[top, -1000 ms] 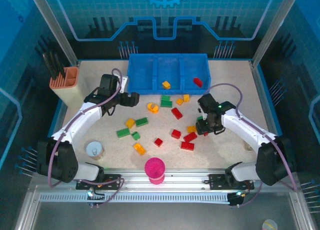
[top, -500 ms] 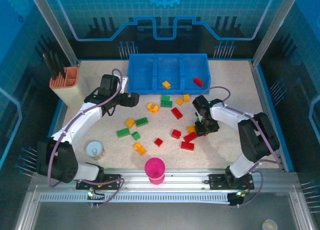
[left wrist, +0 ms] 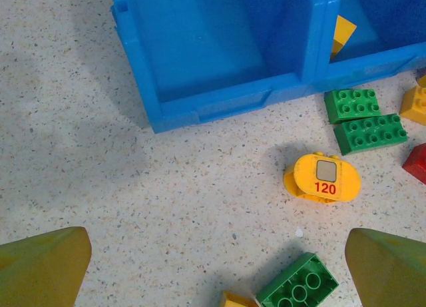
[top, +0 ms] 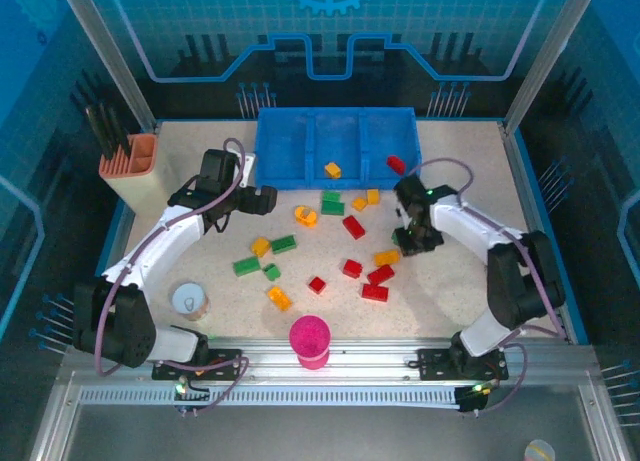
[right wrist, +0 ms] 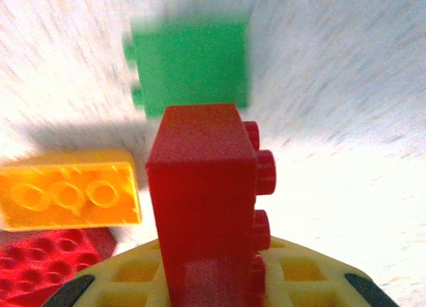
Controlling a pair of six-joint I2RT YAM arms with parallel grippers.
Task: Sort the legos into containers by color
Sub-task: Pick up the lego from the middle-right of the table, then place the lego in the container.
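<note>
- My right gripper (top: 412, 239) is clamped shut on a red brick (right wrist: 203, 194). It stands on end between the pads, with its studs to the right in my wrist view.
- That grip is over the right half of the table (top: 470, 141), in front of the blue tray (top: 335, 114) and near its right-hand compartment, but not above it.
- Under that brick I see a blurred green brick (right wrist: 190, 64) farther out, a yellow brick (right wrist: 70, 190) to its left, and a second red one (right wrist: 40, 264) at the lower left.
- My left gripper (left wrist: 214, 264) is spread wide and holds nothing. It hangs by the tray's front left corner.
- Ahead of its fingers (left wrist: 43, 267) lies a rounded yellow piece (left wrist: 322, 178) marked 120. Two green bricks (left wrist: 363, 119) lie just beside the tray's front wall.
- The tray sits along the far edge. Its middle compartment holds a yellow block (top: 332, 169), and its right one holds a red block (top: 396, 164).
- The other loose bricks (top: 317, 284) are scattered across the middle of the table.
- A pink cup (top: 310, 341) stands at the near edge, and a peach holder (top: 130, 166) stands at the left edge.
</note>
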